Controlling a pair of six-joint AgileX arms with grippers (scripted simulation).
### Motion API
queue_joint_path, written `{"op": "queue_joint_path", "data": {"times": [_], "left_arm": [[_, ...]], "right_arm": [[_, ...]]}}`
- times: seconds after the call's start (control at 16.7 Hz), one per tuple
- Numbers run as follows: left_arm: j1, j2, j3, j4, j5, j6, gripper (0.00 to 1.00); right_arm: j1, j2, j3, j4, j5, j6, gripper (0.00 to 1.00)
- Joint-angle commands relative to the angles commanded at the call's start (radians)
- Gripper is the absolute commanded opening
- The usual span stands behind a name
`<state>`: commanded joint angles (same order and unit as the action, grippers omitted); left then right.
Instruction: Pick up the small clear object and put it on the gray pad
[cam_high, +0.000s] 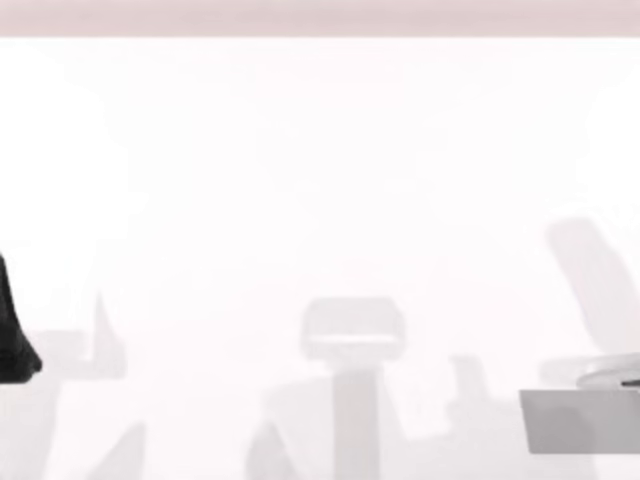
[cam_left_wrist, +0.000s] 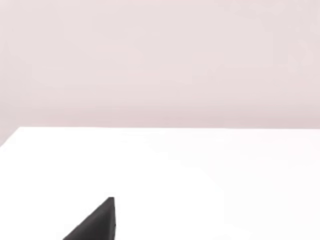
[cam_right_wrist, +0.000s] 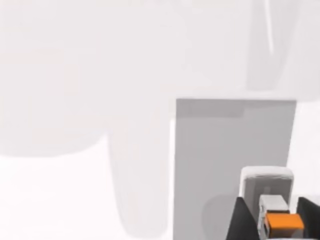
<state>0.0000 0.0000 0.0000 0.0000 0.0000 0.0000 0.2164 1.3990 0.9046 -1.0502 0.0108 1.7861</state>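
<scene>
In the right wrist view the small clear object (cam_right_wrist: 266, 184) is a whitish translucent block held between the two black fingers (cam_right_wrist: 242, 222) of my right gripper (cam_right_wrist: 274, 212), which is shut on it. Below it lies the gray pad (cam_right_wrist: 225, 150), with a round shadow on it. In the top view the clear object (cam_high: 608, 374) hangs at the far right, just over the far edge of the gray pad (cam_high: 575, 425). My left gripper (cam_high: 12, 340) stays parked at the table's left edge, dark and partly cut off.
Faint gray shadow shapes lie across the white table (cam_high: 320, 180), the largest a pale rounded rectangle with a stem (cam_high: 352, 335) at the front middle. The table's far edge (cam_high: 320, 38) meets a pinkish backdrop.
</scene>
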Motion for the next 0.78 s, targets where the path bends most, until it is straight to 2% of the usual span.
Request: {"op": "queue_joint_path", "data": {"times": [0.36,0.72,0.78], "left_arm": [[0.0,0.0,0.0,0.0,0.0,0.0,1.0],[0.0,0.0,0.0,0.0,0.0,0.0,1.0],[0.0,0.0,0.0,0.0,0.0,0.0,1.0]], "right_arm": [[0.057,0.112,-0.167,0.287,0.002,0.059,0.0],[0.069,0.132,-0.197,0.328,0.003,0.069,0.0],[0.069,0.132,-0.197,0.328,0.003,0.069,0.08]]}}
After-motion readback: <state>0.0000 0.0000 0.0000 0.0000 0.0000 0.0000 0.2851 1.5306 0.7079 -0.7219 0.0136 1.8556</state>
